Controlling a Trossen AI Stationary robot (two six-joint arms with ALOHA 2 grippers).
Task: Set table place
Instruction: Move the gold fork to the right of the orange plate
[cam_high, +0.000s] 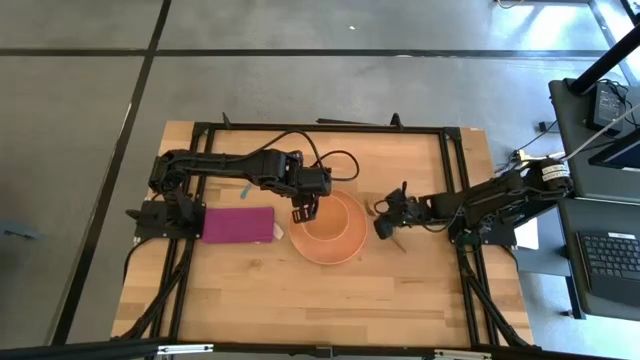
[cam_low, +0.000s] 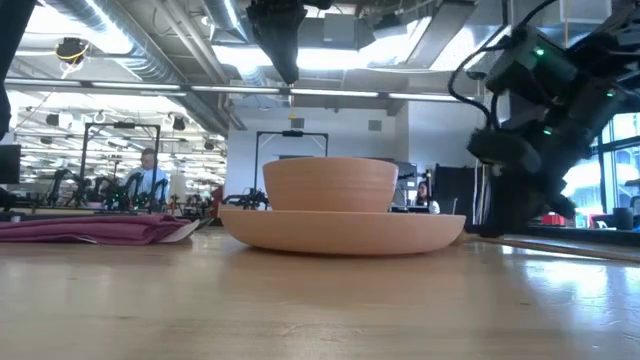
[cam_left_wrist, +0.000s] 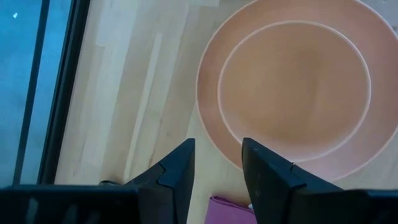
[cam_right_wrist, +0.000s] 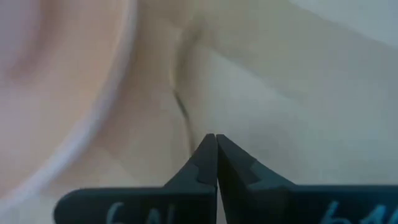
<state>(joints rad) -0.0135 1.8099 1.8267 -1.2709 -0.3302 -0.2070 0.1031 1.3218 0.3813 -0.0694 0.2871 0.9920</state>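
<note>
Bowl sitting in plate on table; left gripper hovering above the plate's napkin-side rim, fingers narrowly parted. Right gripper moving low beside the plate's opposite rim, fingers pressed together, possibly pinching the fork.

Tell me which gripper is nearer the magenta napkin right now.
Left. The left gripper hangs over the plate's rim, just beside the napkin. The right gripper is down at the table on the plate's opposite side.
</note>
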